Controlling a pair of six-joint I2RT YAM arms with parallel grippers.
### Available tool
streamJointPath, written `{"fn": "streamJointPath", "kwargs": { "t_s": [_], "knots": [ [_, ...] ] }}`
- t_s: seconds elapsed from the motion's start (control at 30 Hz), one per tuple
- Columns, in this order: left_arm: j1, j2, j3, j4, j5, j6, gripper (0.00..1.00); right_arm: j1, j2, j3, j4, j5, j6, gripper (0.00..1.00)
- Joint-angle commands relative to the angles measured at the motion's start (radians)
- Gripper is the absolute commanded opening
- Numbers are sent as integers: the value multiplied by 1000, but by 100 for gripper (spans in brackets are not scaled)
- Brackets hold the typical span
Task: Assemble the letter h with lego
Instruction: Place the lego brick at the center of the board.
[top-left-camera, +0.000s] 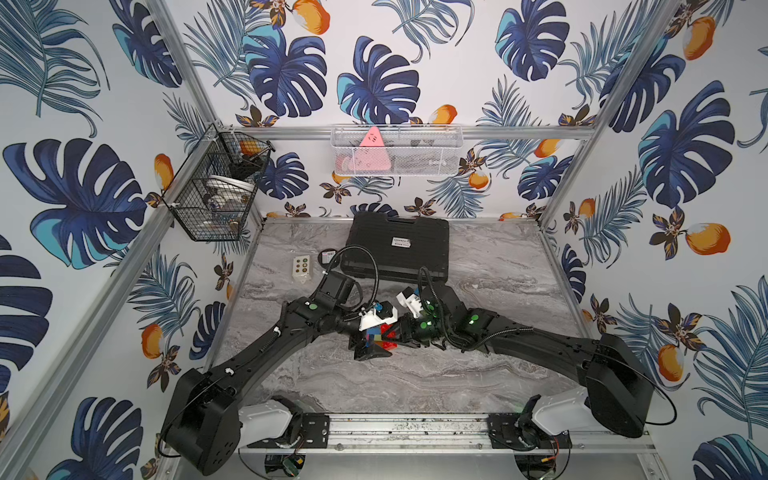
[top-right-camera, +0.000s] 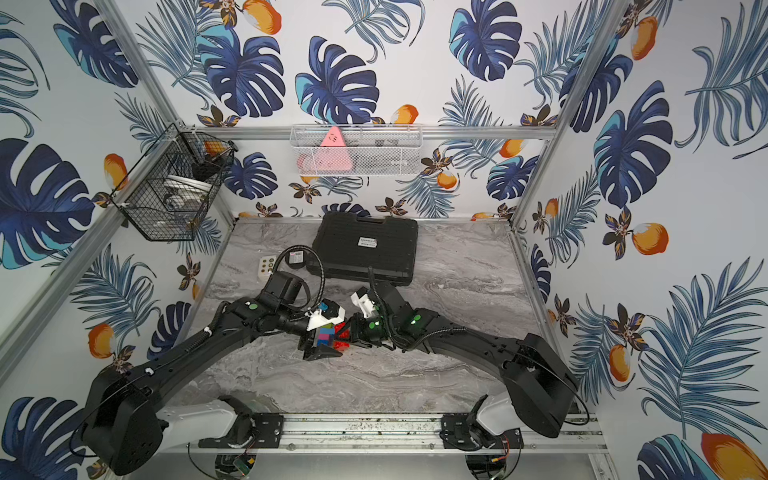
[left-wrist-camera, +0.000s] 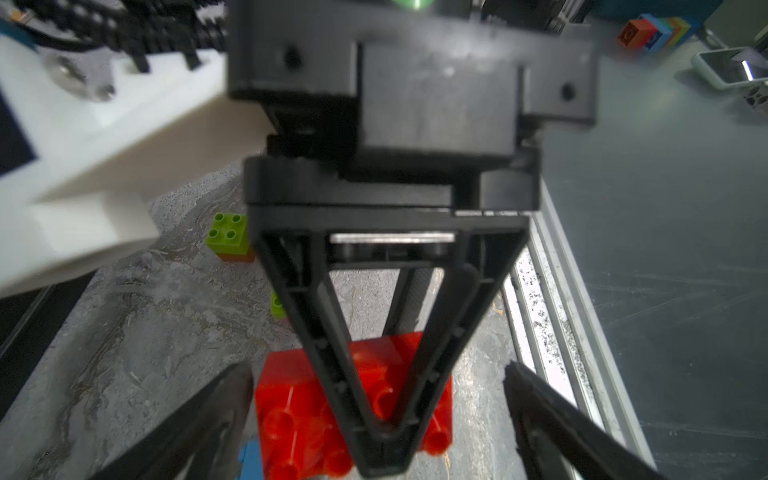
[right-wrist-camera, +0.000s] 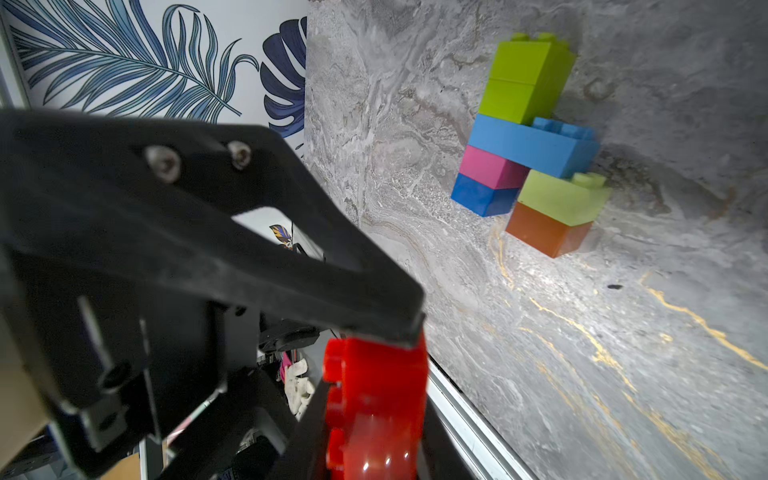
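My right gripper (right-wrist-camera: 374, 415) is shut on a red lego brick (right-wrist-camera: 376, 399), held just above the table at the centre (top-left-camera: 388, 334). My left gripper (left-wrist-camera: 378, 370) is open, and its fingers (left-wrist-camera: 199, 428) straddle the red brick (left-wrist-camera: 291, 399) and the right gripper's finger without touching the brick. A tower of lime, blue, pink and dark blue bricks (right-wrist-camera: 519, 137) stands on the marble table. A lime brick on an orange one (right-wrist-camera: 557, 216) stands beside it, also in the left wrist view (left-wrist-camera: 228, 235). In both top views the arms hide most of the bricks (top-left-camera: 372, 332) (top-right-camera: 326, 334).
A black case (top-left-camera: 399, 245) lies at the back of the table. A white button box (top-left-camera: 301, 266) and a small black round item (top-left-camera: 328, 255) sit to its left. A metal rail (top-left-camera: 407, 428) runs along the front edge. Wire baskets hang on the back and left walls.
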Motion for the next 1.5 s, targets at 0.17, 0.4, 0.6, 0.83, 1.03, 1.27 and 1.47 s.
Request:
{"fn": "streamJointPath", "kwargs": {
  "t_s": [0.17, 0.4, 0.6, 0.83, 1.03, 1.27, 1.47],
  "knots": [
    [-22, 1, -15, 70, -117, 0, 98, 7, -1, 15, 19, 9, 22, 27],
    [-22, 2, 17, 68, -142, -43, 56, 4, 13, -4, 43, 16, 55, 33],
    [-22, 6, 18, 51, -120, -42, 46, -4, 10, -22, 42, 27, 66, 50],
    [-26, 41, -35, 81, -187, -20, 49, -82, -151, -91, -146, 181, 56, 70],
    [-78, 113, -68, 106, -285, -8, 48, -275, -270, -131, -452, 288, -35, 70],
    [-253, 200, -94, 150, -391, -37, 50, -408, -285, -73, -709, 526, -53, 70],
    [-380, 353, -44, 178, -573, -90, 49, -416, -281, -86, -698, 523, -55, 70]
  ]
}}
